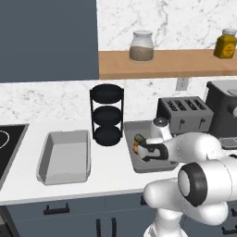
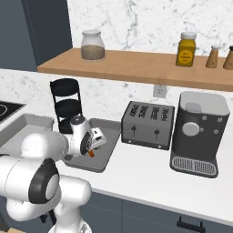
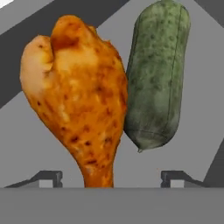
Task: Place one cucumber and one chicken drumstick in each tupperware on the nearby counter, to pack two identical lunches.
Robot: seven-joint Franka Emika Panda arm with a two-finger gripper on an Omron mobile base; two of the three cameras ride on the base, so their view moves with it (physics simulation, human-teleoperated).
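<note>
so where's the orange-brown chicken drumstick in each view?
Left base view: drumstick is a sliver by the gripper, in the right grey tray.
Right base view: orange bit under the hand.
Hand view: centre-left, beside the green cucumber.
Shared landmark: black tiered rack.

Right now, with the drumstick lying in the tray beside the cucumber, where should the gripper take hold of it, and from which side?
Probably the narrow bone end of the chicken drumstick, which lies between the open gripper fingertips in the hand view. Come straight down from above: the cucumber presses against the meaty end, leaving little finger room there, while the shank has bare tupperware floor either side.
</note>
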